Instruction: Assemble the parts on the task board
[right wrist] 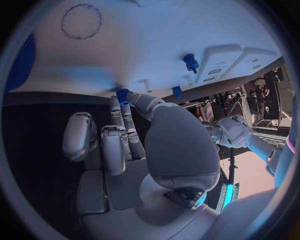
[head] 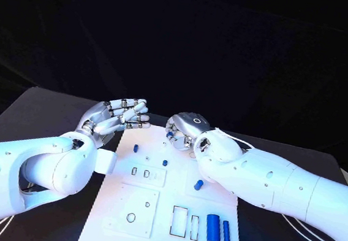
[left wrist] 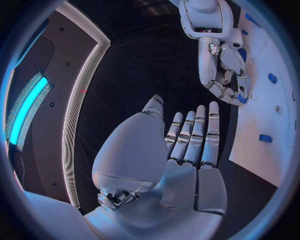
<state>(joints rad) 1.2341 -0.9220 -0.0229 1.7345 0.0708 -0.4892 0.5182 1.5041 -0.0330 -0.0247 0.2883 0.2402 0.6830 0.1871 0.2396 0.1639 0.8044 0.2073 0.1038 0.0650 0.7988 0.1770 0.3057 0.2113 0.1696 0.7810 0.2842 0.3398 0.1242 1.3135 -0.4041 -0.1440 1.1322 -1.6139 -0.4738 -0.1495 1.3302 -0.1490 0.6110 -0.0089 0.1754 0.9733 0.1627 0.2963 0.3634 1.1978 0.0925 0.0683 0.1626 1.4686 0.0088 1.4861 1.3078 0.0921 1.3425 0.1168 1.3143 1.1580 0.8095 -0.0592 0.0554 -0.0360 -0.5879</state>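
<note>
The white task board (head: 167, 219) lies in the middle of the table. My right hand (head: 188, 131) hovers over its far edge with the fingers curled, and it pinches a small blue part (right wrist: 122, 94) between thumb and fingertip; the same small blue part (left wrist: 240, 98) also appears in the left wrist view. My left hand (head: 117, 118) hangs over the board's far left corner, flat, fingers apart, holding nothing. Small blue pegs (head: 135, 148) (head: 165, 162) (head: 198, 184) stand on the board. A thick blue cylinder (head: 211, 228) and a thinner one (head: 226, 232) lie near its front right.
Outlined slots and raised white blocks (head: 149, 174) mark the board's middle and front. The black table (head: 40, 118) extends on both sides of the board. White cables (head: 316, 239) run along the table under my right arm.
</note>
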